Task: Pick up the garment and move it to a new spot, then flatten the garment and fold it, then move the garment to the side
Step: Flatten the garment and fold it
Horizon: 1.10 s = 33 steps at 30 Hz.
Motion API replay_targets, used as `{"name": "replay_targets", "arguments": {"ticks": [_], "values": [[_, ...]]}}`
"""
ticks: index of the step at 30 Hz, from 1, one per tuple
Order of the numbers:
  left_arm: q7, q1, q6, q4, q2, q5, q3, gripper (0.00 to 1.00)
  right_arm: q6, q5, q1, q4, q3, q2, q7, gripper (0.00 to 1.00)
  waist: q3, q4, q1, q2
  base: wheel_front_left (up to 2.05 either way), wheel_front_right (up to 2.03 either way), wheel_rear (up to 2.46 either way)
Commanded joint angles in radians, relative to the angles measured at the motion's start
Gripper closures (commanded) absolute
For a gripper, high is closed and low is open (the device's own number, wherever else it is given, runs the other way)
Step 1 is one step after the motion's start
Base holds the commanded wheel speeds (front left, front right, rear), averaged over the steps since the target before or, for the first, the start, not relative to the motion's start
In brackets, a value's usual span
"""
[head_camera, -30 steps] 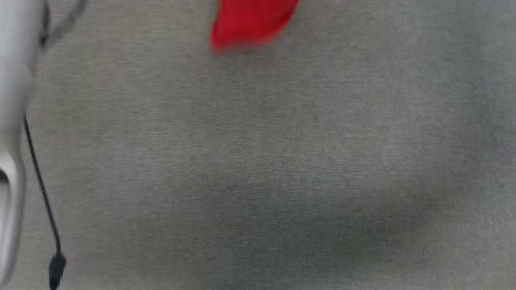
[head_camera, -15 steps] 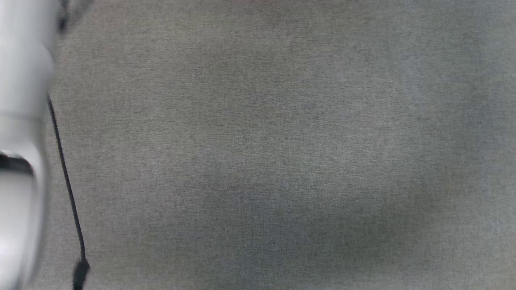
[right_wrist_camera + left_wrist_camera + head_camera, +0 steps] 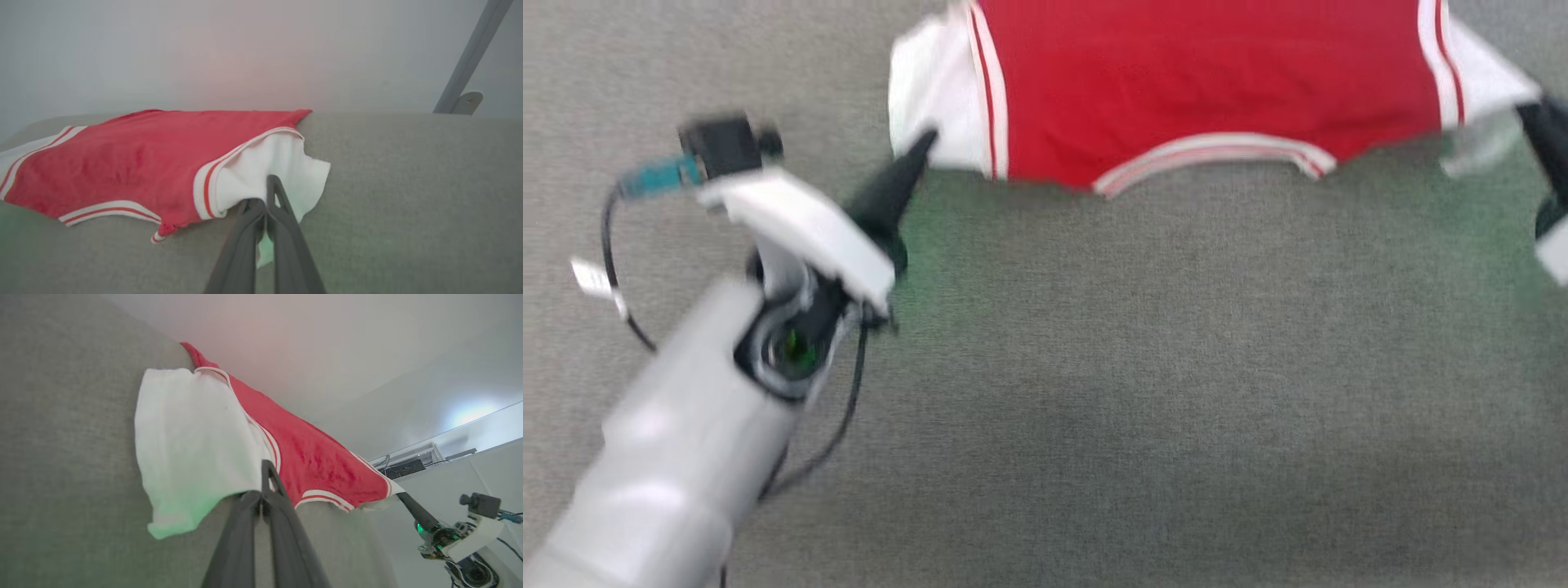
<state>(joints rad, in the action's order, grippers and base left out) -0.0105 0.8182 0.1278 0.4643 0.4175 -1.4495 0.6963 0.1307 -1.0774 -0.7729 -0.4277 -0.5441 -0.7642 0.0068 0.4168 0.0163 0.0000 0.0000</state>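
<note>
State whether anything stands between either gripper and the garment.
Nothing visible does. The left gripper is shut on one white end of the garment, and the right gripper is shut on the other end.

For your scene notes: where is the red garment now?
Head view, top centre: the garment is held up over grey cloth, left gripper and right gripper pinching its ends.

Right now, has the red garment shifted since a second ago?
Cannot tell. The garment shows larger at the head view's top, but the camera itself moved, and the plain gray surface offers no fixed mark to judge against.
</note>
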Motion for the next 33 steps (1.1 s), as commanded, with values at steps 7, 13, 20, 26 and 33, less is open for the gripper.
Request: {"name": "replay_targets", "arguments": {"ticks": [7,13,20,26,33], "values": [[-0.024,-0.255,0.004,-0.207,0.136,0.002,0.065,1.0,0.0,-0.031,0.305,0.176,0.056,-0.097,0.069,1.0,-0.097,0.02,0.0,0.0,0.0,0.0,0.0],[-0.044,-0.403,0.004,-0.346,0.244,0.007,0.103,1.0,0.0,-0.041,0.495,0.283,0.126,-0.143,0.123,1.0,-0.143,0.024,0.0,0.0,0.0,0.0,0.0],[-0.094,-0.571,-0.041,-0.496,0.36,-0.008,0.102,1.0,0.0,-0.038,0.748,0.441,0.234,-0.186,0.223,1.0,-0.153,0.036,0.0,0.0,0.0,0.0,0.0],[-0.127,-0.683,-0.097,-0.644,0.429,0.002,0.115,1.0,0.0,-0.01,0.941,0.558,0.374,-0.161,0.292,1.0,-0.141,0.043,0.0,0.0,0.0,0.0,0.0],[-0.13,-0.655,-0.114,-0.645,0.368,0.004,0.126,1.0,0.0,0.074,1.014,0.627,0.529,-0.043,0.35,1.0,-0.123,0.053,0.0,0.0,0.0,0.0,0.0]]}}
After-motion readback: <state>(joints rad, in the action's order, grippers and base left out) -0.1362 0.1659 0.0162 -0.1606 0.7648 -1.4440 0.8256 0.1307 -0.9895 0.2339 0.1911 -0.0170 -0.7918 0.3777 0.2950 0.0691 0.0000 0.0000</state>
